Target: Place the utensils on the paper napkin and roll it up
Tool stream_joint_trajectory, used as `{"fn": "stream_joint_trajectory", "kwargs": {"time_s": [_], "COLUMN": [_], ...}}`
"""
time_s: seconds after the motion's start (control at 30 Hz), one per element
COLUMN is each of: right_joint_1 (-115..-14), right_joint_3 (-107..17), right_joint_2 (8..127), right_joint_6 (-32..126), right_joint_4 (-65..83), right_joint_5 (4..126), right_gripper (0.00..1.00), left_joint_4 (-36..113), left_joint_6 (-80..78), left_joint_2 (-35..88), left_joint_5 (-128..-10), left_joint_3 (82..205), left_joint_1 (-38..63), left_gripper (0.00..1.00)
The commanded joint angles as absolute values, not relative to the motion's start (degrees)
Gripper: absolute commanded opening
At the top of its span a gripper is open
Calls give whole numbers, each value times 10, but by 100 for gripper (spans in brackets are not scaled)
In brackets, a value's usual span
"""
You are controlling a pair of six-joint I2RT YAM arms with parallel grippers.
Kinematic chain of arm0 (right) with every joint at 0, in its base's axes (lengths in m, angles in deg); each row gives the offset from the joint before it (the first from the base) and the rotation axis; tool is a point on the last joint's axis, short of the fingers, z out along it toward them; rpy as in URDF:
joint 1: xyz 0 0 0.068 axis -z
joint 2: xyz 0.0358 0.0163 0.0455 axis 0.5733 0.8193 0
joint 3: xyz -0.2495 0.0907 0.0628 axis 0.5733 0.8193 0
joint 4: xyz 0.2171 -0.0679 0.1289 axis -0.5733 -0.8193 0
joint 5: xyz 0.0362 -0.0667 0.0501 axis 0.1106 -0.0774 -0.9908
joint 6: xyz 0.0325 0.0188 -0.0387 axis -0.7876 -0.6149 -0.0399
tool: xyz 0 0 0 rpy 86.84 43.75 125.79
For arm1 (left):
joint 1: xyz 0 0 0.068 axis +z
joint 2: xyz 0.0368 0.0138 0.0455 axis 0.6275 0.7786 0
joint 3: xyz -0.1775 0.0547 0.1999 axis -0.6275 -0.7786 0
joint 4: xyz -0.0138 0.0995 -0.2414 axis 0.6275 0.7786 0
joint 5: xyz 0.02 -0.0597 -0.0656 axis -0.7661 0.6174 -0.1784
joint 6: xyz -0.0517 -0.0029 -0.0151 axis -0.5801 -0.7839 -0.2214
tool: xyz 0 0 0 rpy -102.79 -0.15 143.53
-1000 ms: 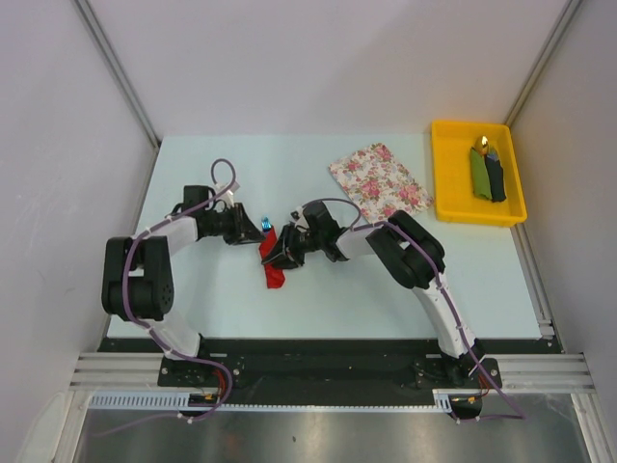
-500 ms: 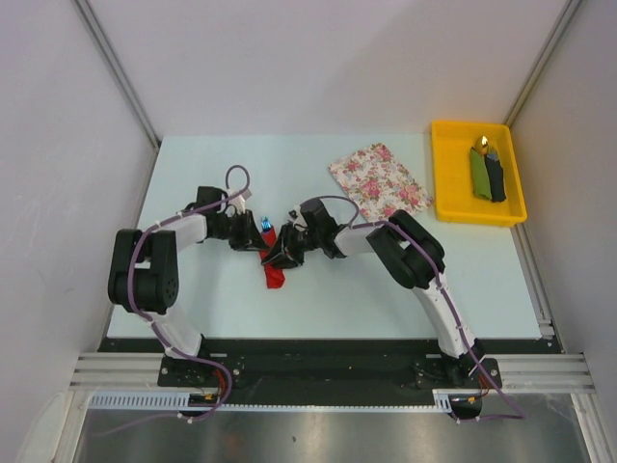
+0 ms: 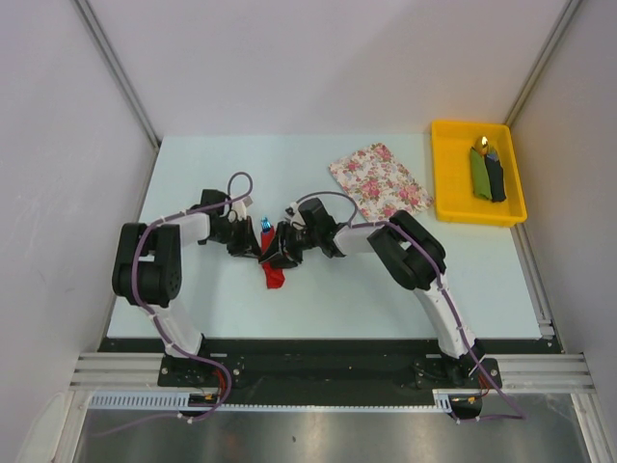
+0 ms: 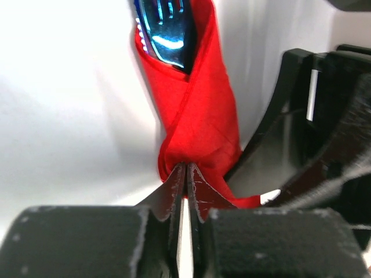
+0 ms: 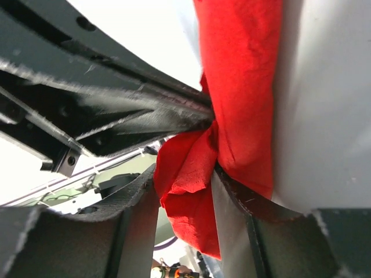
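Observation:
The red paper napkin [image 3: 275, 274] lies rolled on the table between my two grippers. The blue utensil tip [image 3: 265, 226] sticks out of its far end; in the left wrist view the shiny blue utensils [image 4: 168, 29] sit inside the napkin roll [image 4: 200, 110]. My left gripper [image 3: 253, 248] is at the roll's left side, its jaws pinched together on a fold of the napkin [image 4: 186, 167]. My right gripper [image 3: 278, 255] is at the roll's right side, jaws apart, with a loose flap of napkin [image 5: 243, 87] hanging between the fingers [image 5: 185, 174].
A floral cloth [image 3: 379, 178] lies at the back right. A yellow tray [image 3: 440, 174] at the far right holds a green roll [image 3: 479, 172] and a dark roll [image 3: 496, 179]. Walls enclose the table on the left, back and right.
My left gripper has moved down onto the napkin roll, and now pinches it. The right gripper and the roll have hardly moved.

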State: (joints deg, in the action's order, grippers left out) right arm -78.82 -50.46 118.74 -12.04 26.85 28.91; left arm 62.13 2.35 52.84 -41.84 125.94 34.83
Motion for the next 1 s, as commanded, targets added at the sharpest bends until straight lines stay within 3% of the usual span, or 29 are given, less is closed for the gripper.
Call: {"fn": "stream_joint_trajectory", "kwargs": {"time_s": [0.0, 0.27, 0.37, 0.5, 0.73, 0.97], "right_joint_1": [-788, -766, -758, -757, -761, -787], "right_joint_3": [-517, -526, -511, -504, -499, -507], "right_joint_2": [1154, 1118, 1109, 1114, 1133, 1146], "right_joint_6": [-87, -83, -78, -59, -31, -18], "right_joint_4": [252, 237, 230, 205, 168, 154], "right_joint_5": [298, 264, 265, 285, 315, 319], "right_gripper": [46, 44, 34, 13, 3, 3], "left_joint_4": [638, 638, 636, 634, 633, 628], "left_joint_6": [49, 49, 48, 47, 48, 42], "left_joint_2": [544, 555, 554, 553, 549, 549], "left_joint_5": [-464, -476, -473, -472, -471, -464], "left_joint_3": [1282, 1286, 1286, 1286, 1284, 1284], "left_joint_1": [345, 345, 345, 345, 345, 345], "left_gripper": [6, 3, 3, 3, 2, 2]}}
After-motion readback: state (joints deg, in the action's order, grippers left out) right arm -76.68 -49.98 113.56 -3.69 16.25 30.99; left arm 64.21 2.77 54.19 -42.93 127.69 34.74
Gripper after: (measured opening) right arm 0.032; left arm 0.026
